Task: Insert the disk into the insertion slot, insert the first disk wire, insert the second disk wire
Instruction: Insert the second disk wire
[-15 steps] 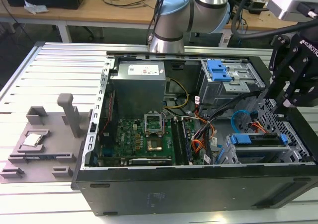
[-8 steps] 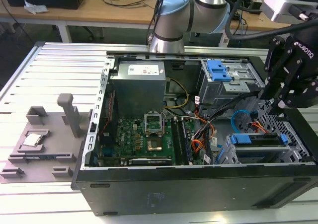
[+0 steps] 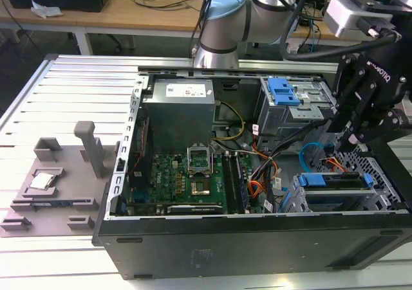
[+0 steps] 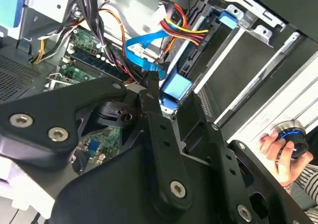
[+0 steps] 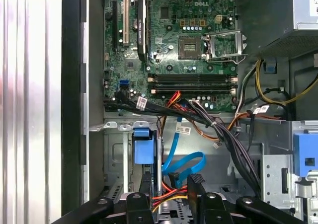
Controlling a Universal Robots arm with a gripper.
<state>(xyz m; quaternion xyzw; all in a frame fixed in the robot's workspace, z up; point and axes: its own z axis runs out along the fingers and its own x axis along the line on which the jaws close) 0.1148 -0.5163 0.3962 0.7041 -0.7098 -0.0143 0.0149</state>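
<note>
On the slotted metal desk (image 3: 77,71) lies an open computer case (image 3: 257,251), with its motherboard (image 3: 187,181) towards the exterior view's left and the drive bays at its right. At the near right corner sits the insertion slot (image 3: 385,174). The disk (image 3: 335,181) lies inside it, its blue bracket level with the cage mouth, so that step looks done. The first disk wire (image 5: 171,196), an orange-red bundle, runs to the disk's connector end and seems seated, though the joint itself is partly hidden. The second disk wire (image 5: 186,162) curls in a light-blue loop just beyond the disk. Its dark plug (image 5: 172,177) hangs free of the drive, so this connection looks left to make. The fingers (image 5: 149,184) stand apart on either side of that plug, close over the disk's end, gripping nothing that I can make out.
</note>
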